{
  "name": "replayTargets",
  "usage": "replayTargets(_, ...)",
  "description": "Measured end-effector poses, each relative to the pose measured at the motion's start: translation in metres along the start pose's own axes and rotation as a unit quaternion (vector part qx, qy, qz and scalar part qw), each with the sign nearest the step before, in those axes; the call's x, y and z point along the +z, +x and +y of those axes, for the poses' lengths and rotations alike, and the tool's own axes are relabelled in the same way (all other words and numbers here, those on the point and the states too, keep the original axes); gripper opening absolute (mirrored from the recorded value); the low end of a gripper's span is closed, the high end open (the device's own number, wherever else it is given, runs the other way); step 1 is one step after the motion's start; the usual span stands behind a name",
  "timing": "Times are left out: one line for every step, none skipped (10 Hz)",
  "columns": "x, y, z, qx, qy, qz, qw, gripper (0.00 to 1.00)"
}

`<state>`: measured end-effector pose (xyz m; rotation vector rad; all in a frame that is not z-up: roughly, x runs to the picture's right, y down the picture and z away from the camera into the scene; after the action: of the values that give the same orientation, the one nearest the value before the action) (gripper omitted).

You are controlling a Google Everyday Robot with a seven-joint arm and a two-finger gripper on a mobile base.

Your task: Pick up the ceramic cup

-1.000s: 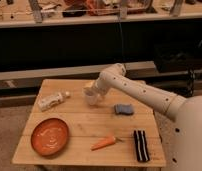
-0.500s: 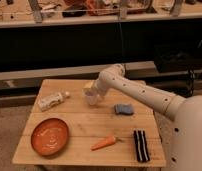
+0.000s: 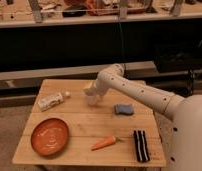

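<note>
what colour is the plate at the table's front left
The plate is orange, clearest in the camera view; the tool is by the ceramic cup.

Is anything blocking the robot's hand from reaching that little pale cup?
Nothing visible does. The hand is right at the ceramic cup, toward the back of the table; the white bottle and blue sponge lie off to either side.

A white robot body (image 3: 191,132) fills the lower right corner. Its single arm (image 3: 141,93) stretches from the shoulder toward 10 o'clock as a long, straight white link dotted with small dark spots. It ends at a rounded joint (image 3: 111,77) near the middle of the view. From there the wrist (image 3: 100,86) bends down toward 7 o'clock, ending in the claw (image 3: 92,95), which points downward, just left of centre.
</note>
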<state>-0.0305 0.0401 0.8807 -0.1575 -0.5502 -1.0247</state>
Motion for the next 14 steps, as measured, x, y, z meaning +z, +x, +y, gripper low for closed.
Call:
replayTargets(0.001, 0.0, 0.0, -0.001, -0.001, 0.0, 1.0, 0.54)
replayTargets(0.0, -0.001, 0.0, -0.003, -0.001, 0.0, 1.0, 0.43)
replayTargets(0.0, -0.001, 0.001, -0.003, -0.002, 0.001, 1.0, 0.36)
replayTargets(-0.003, -0.001, 0.0, -0.005, -0.003, 0.001, 1.0, 0.28)
replayTargets(-0.009, -0.002, -0.004, -0.009, -0.003, 0.001, 1.0, 0.15)
replayTargets(-0.017, -0.002, -0.007, -0.012, -0.004, 0.002, 0.9999, 0.04)
replayTargets(-0.026, -0.002, -0.01, -0.013, -0.005, 0.001, 0.9999, 0.01)
replayTargets(-0.034, -0.002, -0.013, -0.016, -0.007, 0.001, 0.9999, 0.0)
replayTargets(-0.039, -0.002, -0.013, -0.016, -0.007, 0.001, 0.9998, 0.0)
replayTargets(-0.041, -0.002, -0.014, -0.018, -0.007, 0.001, 0.9998, 0.0)
replayTargets(-0.044, -0.003, -0.016, -0.02, -0.004, 0.0, 0.9998, 0.0)
replayTargets(-0.053, -0.004, -0.019, -0.021, -0.003, 0.0, 0.9998, 0.0)
replayTargets(-0.061, -0.004, -0.022, -0.022, -0.001, 0.0, 0.9998, 0.0)
replayTargets(-0.067, -0.005, -0.024, -0.023, 0.0, 0.0, 0.9997, 0.0)
